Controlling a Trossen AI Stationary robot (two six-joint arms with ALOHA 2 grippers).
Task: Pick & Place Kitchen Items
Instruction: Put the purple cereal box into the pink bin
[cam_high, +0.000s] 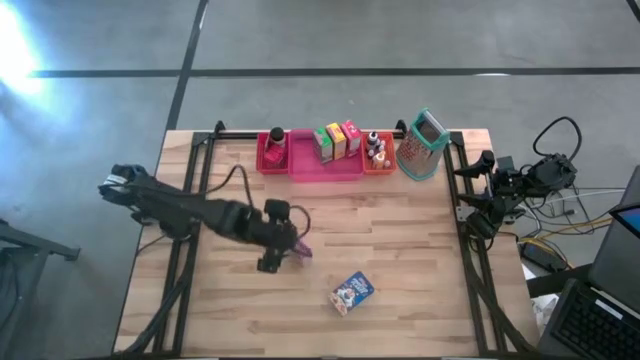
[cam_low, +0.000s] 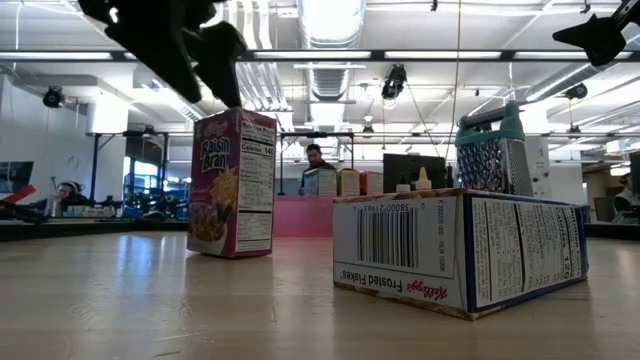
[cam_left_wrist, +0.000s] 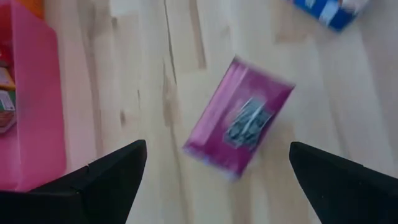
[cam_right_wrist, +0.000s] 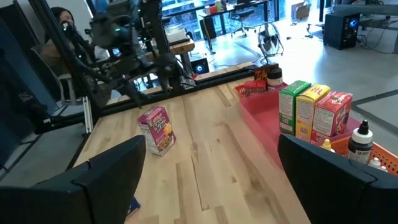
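Note:
A purple Raisin Bran box stands upright on its base near the table's middle. My left gripper hovers open just above it and to its left, touching nothing. A blue Frosted Flakes box lies flat nearer the front edge. Green, yellow and red boxes stand in the pink bin, and small bottles stand in the orange bin. My right gripper waits open at the table's right edge.
A red bin, the pink bin and an orange bin line the far edge, with a metal grater at their right. Bare wood lies between the bins and the two boxes. People sit in the room beyond.

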